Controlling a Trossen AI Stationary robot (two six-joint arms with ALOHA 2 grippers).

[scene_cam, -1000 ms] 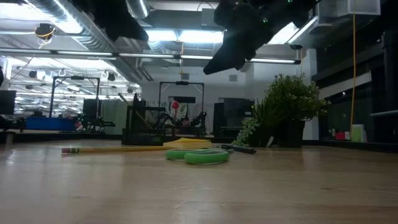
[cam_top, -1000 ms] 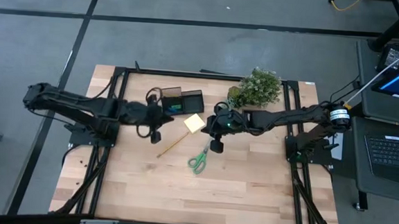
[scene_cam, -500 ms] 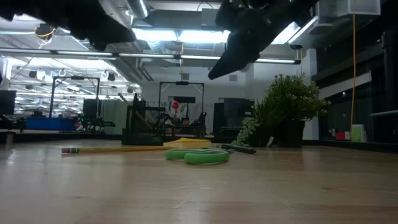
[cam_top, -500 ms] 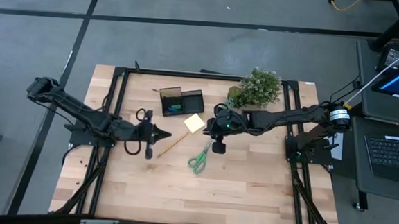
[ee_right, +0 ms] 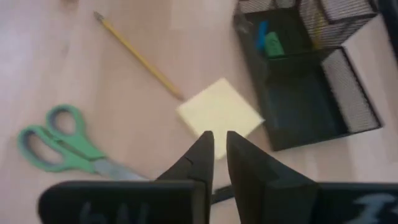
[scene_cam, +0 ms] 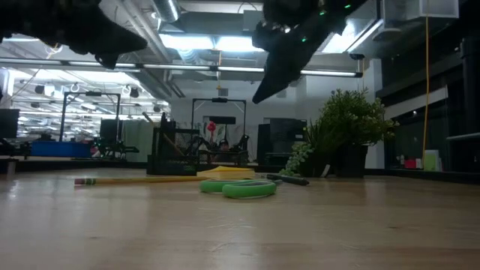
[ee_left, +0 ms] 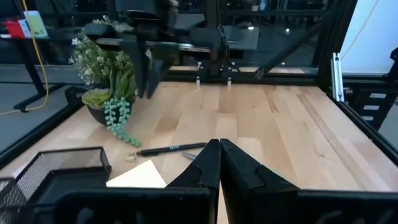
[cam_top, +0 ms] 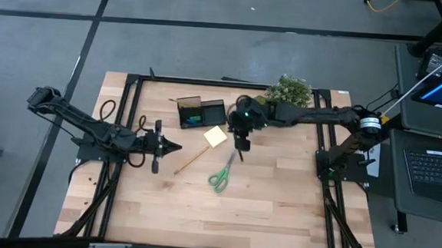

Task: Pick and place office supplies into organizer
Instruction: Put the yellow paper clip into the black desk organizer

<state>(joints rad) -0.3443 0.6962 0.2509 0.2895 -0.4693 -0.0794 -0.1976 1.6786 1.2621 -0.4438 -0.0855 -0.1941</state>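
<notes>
Our right gripper (ee_right: 214, 144) hovers nearly clenched and empty over the pad (ee_right: 219, 116); we should spread it and descend squarely. The left gripper (ee_left: 219, 163), clenched, waits.

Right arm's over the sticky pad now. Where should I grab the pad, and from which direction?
Judging by the right wrist view, come straight down on the yellow sticky-note pad, closing across two opposite side edges. It lies flat on the table, turned diamond-wise, so only its thin edges offer a hold. The right gripper is nearly shut; open it wider than the pad first. The organizer sits close beside one corner, so avoid that side.
</notes>
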